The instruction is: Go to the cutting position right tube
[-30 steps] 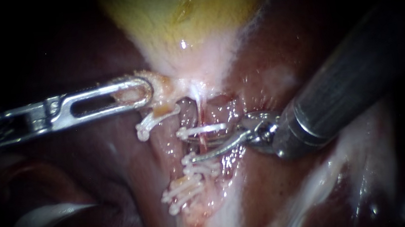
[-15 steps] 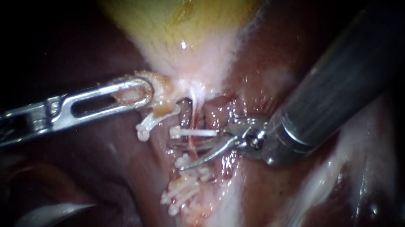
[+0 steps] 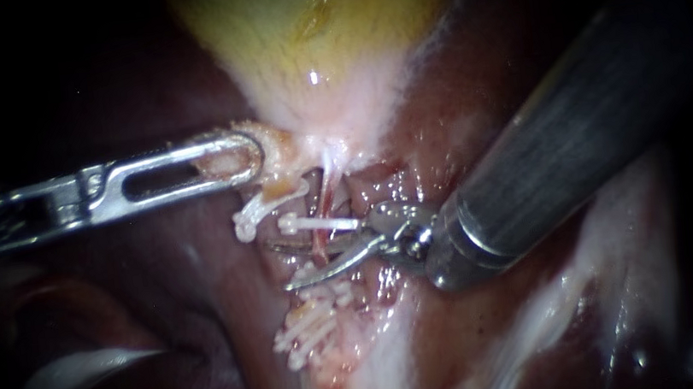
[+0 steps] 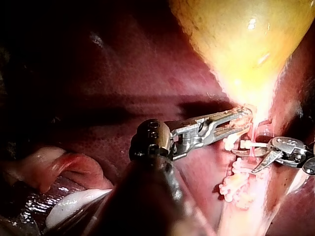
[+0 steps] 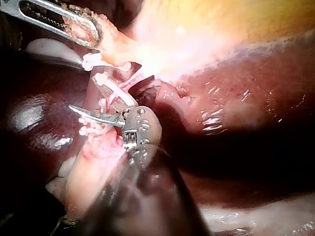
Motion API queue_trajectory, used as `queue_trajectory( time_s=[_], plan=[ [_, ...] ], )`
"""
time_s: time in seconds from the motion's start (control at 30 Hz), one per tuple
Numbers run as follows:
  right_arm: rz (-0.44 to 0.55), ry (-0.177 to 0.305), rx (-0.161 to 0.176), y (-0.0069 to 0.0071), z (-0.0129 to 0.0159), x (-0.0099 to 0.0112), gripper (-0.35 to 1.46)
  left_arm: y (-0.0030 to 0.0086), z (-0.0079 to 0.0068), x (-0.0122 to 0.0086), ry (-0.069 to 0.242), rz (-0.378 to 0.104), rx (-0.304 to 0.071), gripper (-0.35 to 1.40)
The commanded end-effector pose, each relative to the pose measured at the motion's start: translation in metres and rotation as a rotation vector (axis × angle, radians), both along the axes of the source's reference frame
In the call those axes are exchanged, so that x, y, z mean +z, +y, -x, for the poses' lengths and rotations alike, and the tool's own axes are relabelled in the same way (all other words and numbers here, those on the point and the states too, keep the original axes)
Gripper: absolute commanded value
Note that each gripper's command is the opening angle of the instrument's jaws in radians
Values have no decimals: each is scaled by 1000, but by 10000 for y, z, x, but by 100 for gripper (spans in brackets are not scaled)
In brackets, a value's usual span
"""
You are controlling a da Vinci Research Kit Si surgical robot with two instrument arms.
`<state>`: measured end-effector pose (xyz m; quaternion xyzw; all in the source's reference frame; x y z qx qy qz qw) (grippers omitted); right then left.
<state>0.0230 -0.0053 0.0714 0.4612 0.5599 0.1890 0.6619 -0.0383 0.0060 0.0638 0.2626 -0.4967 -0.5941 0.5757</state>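
A thin red tube (image 3: 324, 210) runs down from the yellow gallbladder (image 3: 320, 25). A white clip (image 3: 315, 222) crosses it, and several more clips (image 3: 313, 323) sit lower down. My right instrument (image 3: 279, 267) comes in from the right, its curved blades open with the tube between them, just below the upper clip. In the right wrist view the right instrument (image 5: 81, 114) lies beside the clips. My left instrument (image 3: 227, 160) holds the gallbladder's neck tissue with its slotted jaws shut on it; in the left wrist view the left instrument (image 4: 243, 119) shows the same grip.
Dark red liver (image 3: 161, 308) surrounds the field. Another white clip (image 3: 258, 211) lies under the left jaws. The thick right shaft (image 3: 580, 127) covers the tissue at the right. Pale white tissue bands (image 3: 579, 282) run at the lower right, and a pale fold (image 3: 81, 368) lies at the lower left.
My right instrument has slid left along the tissue, so its open blades now reach past the thin red tube. The left instrument has kept its hold and place.
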Motion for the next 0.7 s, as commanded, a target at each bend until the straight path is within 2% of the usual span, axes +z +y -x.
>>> queue_trajectory(
  time_s=[0.03, 0.7],
  plan=[
    [1, -1, 0, 0, 0, 0, 145, 0, 0, 0, 0, 0, 0, -35],
    [7, 2, 0, -1, 1, 0, 145, 0, 0, 2, 0, 1, 1, -35]
  ],
)
